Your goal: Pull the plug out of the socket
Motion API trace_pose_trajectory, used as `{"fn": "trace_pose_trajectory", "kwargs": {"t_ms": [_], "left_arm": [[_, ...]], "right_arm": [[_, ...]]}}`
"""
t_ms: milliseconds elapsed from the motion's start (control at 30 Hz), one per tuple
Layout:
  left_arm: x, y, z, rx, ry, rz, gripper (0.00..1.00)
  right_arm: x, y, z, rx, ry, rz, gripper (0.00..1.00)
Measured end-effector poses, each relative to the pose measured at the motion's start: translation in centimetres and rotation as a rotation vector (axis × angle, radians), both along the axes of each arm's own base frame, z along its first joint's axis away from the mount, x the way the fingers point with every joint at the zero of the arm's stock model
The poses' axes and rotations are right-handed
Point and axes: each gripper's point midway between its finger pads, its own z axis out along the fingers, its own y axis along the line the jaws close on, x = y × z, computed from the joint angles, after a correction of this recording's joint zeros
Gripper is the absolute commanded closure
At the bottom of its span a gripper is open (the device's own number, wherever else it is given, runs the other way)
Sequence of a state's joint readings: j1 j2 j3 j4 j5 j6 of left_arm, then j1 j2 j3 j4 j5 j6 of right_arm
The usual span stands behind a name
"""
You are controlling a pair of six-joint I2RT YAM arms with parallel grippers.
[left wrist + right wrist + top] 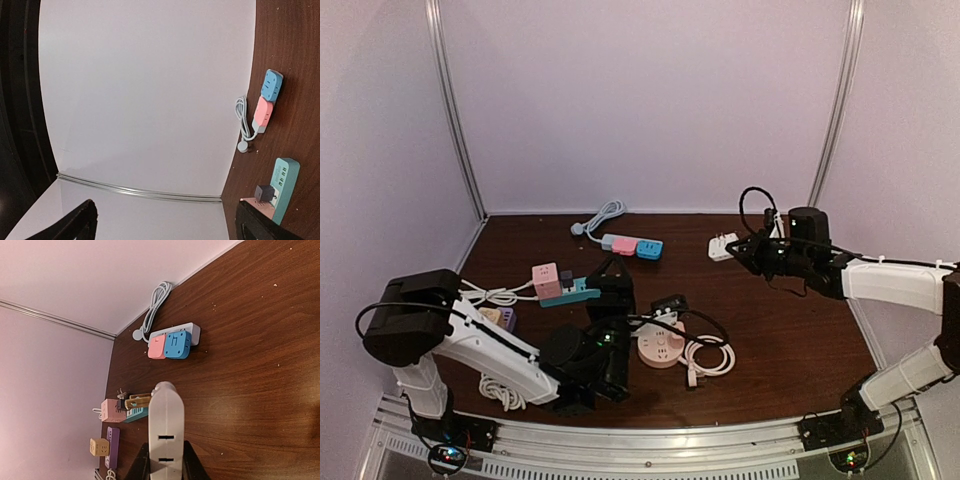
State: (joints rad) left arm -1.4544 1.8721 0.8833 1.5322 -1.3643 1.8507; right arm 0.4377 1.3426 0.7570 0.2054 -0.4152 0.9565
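Note:
My right gripper [738,247] is shut on a white socket block [722,246] and holds it above the right back of the table. In the right wrist view the white socket block [166,432] stands between my fingers [143,465], two slots facing the camera; no plug shows in it. My left gripper [610,272] is open and empty high in the air, away from a teal power strip [572,292] with a dark plug [567,279] in it. In the left wrist view the left gripper [167,225] is spread wide, with the teal strip [285,187] and dark plug [264,192] at lower right.
A pink and blue strip [632,246] with a grey cable [603,217] lies at the back. A pink cube socket [547,279], a purple strip [507,318] and a yellow cube [492,316] sit left. A round pink socket [660,348] with a white cable [712,358] lies in front.

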Motion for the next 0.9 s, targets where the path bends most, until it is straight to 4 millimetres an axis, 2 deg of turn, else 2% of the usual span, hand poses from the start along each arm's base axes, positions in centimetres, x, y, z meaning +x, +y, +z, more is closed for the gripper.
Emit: {"fn": "trace_pose_trajectory", "kwargs": {"t_ms": [267,400,500,567,700,900], "left_arm": [[0.2,0.2,1.2,0.102,0.069,-0.037,0.05],[0.0,-2.2,4.4,-0.044,0.203,-0.179,0.02],[-0.4,-1.9,5.8,-0.17,0.311,-0.234,0.02],[-0.3,-1.9,5.5,-0.227,0.387,-0.245,0.02],[0.0,-2.2,3.4,-0.375,0.592,-0.254,0.02],[-0.1,-3.0,0.7,-0.691,0.889,-0.25,0.02]], "right_arm": [[0.7,-2.3,-1.8,-0.041,0.024,-0.036,1.0],[1.2,-3.2,-2.7,-0.056,0.04,-0.047,1.0],[1.8,-4.2,-3.7,-0.065,0.054,-0.065,1.0],[2.4,-5.1,-4.6,-0.072,0.072,-0.083,1.0],[3.2,-6.3,-6.9,-0.079,0.117,-0.101,1.0],[4.4,-7.9,-10.6,-0.083,0.18,-0.114,1.0]]}}
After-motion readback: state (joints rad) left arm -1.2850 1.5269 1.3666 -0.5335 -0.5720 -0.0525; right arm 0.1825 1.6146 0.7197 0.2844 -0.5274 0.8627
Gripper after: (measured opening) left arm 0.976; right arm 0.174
